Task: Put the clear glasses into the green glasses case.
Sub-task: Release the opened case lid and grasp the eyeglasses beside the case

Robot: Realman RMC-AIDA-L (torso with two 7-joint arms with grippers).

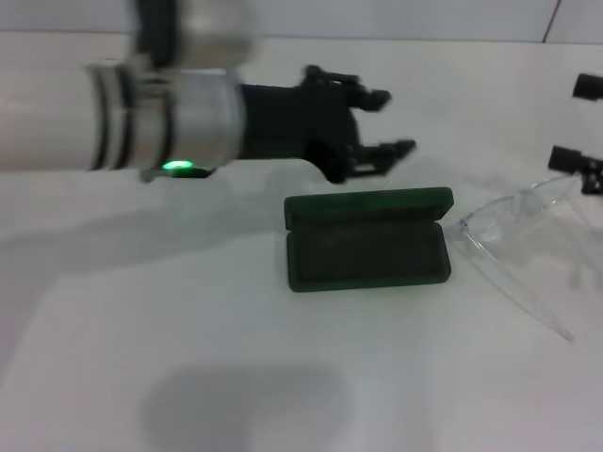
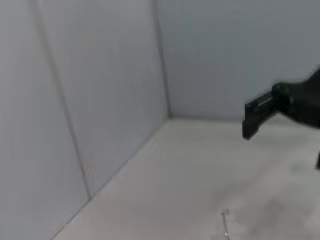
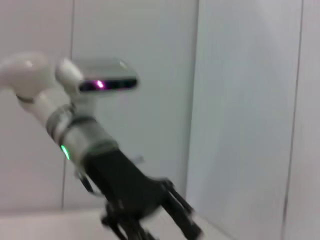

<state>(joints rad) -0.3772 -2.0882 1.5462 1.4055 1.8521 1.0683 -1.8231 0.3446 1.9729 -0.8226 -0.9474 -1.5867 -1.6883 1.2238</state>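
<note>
The green glasses case (image 1: 367,247) lies open in the middle of the white table, its lid hinged up along the far side, and nothing shows in its dark lining. The clear glasses (image 1: 513,215) rest on the table just right of the case, with one thin arm stretching toward the front right. My left gripper (image 1: 388,121) hangs open and empty above the table behind the case. It also shows in the right wrist view as the left gripper (image 3: 150,225). My right gripper (image 1: 582,122) is open at the right edge, just beyond the far end of the glasses.
The white table (image 1: 188,339) runs to pale walls (image 2: 100,75) at the back and side. The left arm's white and silver forearm (image 1: 141,113), with a green light, spans the upper left of the head view.
</note>
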